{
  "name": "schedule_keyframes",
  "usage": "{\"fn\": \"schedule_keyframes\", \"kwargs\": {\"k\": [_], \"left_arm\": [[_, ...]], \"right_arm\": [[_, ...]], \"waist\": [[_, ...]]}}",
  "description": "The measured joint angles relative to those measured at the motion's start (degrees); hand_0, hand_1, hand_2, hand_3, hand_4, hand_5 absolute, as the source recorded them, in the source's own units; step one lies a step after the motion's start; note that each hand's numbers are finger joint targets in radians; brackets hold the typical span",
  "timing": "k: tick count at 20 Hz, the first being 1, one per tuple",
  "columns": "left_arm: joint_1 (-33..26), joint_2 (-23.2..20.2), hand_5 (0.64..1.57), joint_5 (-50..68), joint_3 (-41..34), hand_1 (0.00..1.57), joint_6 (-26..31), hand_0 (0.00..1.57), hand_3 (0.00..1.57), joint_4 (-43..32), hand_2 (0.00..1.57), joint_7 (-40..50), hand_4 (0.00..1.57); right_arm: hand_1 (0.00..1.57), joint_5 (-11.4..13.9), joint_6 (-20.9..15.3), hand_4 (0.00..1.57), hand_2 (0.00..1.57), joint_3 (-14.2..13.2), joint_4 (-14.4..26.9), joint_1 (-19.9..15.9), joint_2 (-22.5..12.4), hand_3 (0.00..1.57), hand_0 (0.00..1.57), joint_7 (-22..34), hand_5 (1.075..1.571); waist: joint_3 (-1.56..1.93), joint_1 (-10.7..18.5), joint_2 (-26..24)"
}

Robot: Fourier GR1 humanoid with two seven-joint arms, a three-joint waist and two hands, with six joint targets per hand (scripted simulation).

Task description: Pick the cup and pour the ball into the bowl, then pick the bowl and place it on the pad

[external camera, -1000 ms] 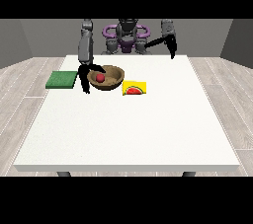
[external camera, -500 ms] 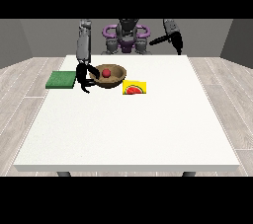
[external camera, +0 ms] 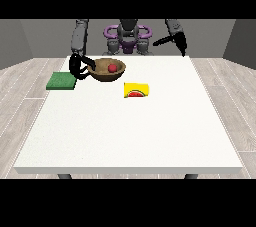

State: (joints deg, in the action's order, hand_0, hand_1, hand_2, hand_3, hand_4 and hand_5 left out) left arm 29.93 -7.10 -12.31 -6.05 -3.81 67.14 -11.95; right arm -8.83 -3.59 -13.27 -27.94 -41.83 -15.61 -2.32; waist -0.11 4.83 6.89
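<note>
Bowl held at its rim, beside the pad

A yellow cup [external camera: 136, 90] lies nearest. Behind it, the hand at the view's left [external camera: 78, 66] curls around the rim of the brown bowl [external camera: 102, 71] holding the red ball [external camera: 113, 67], beside the green pad [external camera: 61, 80]. The hand at the view's right [external camera: 179, 42] hangs farthest back; its fingers cannot be made out.

A single front view is supplied, taken from across the white table [external camera: 130, 131], raised above it and facing the robot [external camera: 128, 36], which appears small at the top centre. The camera stands far enough back to take in the whole tabletop, its near edge and the surrounding plank floor [external camera: 25, 78]. Because the robot faces the camera, its sides appear mirrored; no second view exists for overlap.
</note>
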Motion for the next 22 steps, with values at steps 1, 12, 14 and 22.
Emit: {"fn": "schedule_keyframes", "kwargs": {"k": [1,12,14,22], "left_arm": [[-0.7,-0.1,1.570,0.1,-0.1,0.00,0.1,0.00,0.00,0.0,0.00,-0.4,0.00],[-2.9,-0.5,1.565,0.2,-1.8,0.00,-2.5,0.00,0.00,-2.2,0.00,-3.9,0.00],[-3.4,-0.1,1.566,-0.1,-1.8,0.00,-3.4,0.00,0.00,-2.7,0.00,-6.3,0.00],[0.2,2.2,1.564,-2.8,1.1,0.00,-7.5,0.00,0.00,1.8,0.00,-8.5,0.00]], "right_arm": [[1.57,-0.6,0.9,1.07,1.57,-0.6,-0.2,-0.2,-1.2,1.57,1.57,1.1,1.552],[1.57,-3.9,9.7,1.06,1.57,-3.1,-3.1,3.2,-9.2,1.57,1.57,4.3,1.560],[1.57,-5.1,12.1,1.08,1.57,-4.2,-3.3,3.7,-11.0,1.57,1.57,4.2,1.559],[1.57,-9.5,19.1,1.01,1.57,-10.3,0.4,2.7,-19.1,1.34,1.57,-0.4,1.567]], "waist": [[0.02,0.0,-0.3],[0.10,-4.1,0.2],[0.12,-4.5,1.6],[0.19,-2.3,12.1]]}}
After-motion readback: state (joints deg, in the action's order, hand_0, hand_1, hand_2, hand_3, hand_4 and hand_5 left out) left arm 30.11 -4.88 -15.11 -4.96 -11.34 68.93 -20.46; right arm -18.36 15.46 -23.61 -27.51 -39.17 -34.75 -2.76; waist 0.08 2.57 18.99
